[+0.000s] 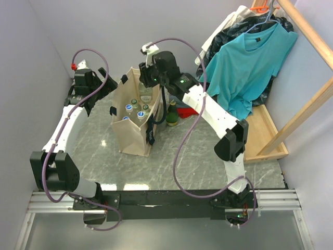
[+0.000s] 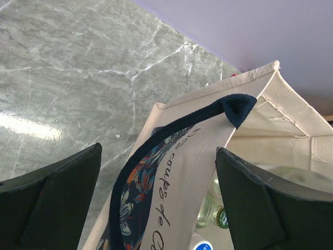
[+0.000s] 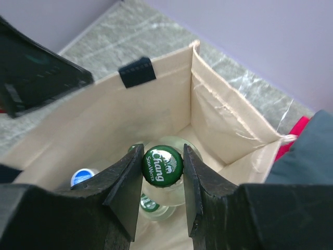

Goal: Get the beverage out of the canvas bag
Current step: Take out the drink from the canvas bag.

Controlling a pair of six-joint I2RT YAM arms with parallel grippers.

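While my right jaws sit closed to the width of a green cap [image 3: 162, 165], one finger against each side of it, I hold the bottle [image 3: 164, 194] by its top. Its body hangs straight below the jaws, upright, long axis running down and away from me into the bag [image 3: 156, 114]. So the move ahead, as I judge it, is a plain pull back along that axis until the base passes the rim. Just beside the jaws and lower down stand other bottles, one with a blue cap [image 3: 83, 177], close enough that a tilted lift could knock them. The bag's walls stand below the jaws, around the bottles.

My left jaws are spread wide and hold nothing. Between their fingers I see the bag's wall and its strap [image 2: 171, 130], touching neither finger, with the table [image 2: 78, 78] beyond. This arm is near the bag but the right one has the bottle. If the bag rises with the bottle, the left could pin it down.
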